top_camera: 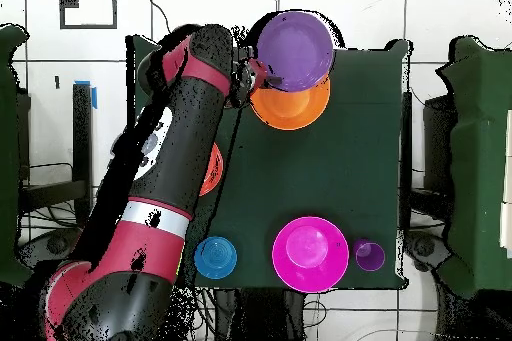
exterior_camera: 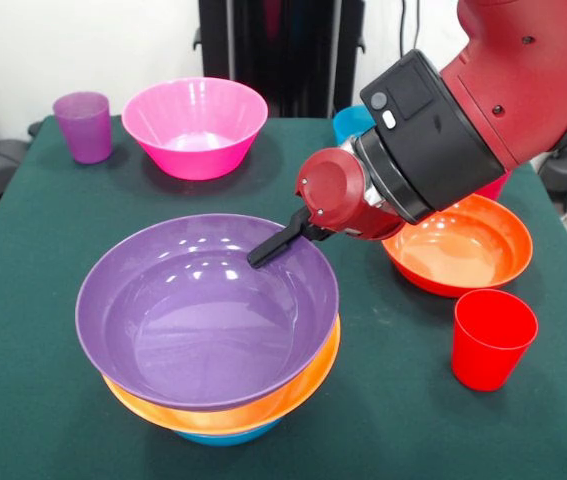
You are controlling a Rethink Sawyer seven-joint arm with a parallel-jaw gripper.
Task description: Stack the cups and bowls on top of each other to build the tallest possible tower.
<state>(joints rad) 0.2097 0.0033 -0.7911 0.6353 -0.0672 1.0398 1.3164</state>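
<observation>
The tower stands near the front of the table: a purple bowl (exterior_camera: 193,310) (top_camera: 296,47) is held in my gripper above an orange bowl (exterior_camera: 263,405) (top_camera: 292,109), with a blue bowl (exterior_camera: 225,436) just showing underneath. My gripper (exterior_camera: 275,245) (top_camera: 252,69) reaches over the purple bowl's far right rim, its black tip inside the bowl. A red cup (exterior_camera: 493,338) stands upright to the right. A translucent purple cup (exterior_camera: 83,126) (top_camera: 369,255) stands at the far left corner beside a large pink bowl (exterior_camera: 195,125) (top_camera: 310,253).
A red-orange bowl (exterior_camera: 460,247) (top_camera: 213,172) lies open under my arm on the right. Another blue bowl (exterior_camera: 351,120) (top_camera: 215,257) peeks out behind the wrist. The green tablecloth (exterior_camera: 33,400) ends close to the tower's front side.
</observation>
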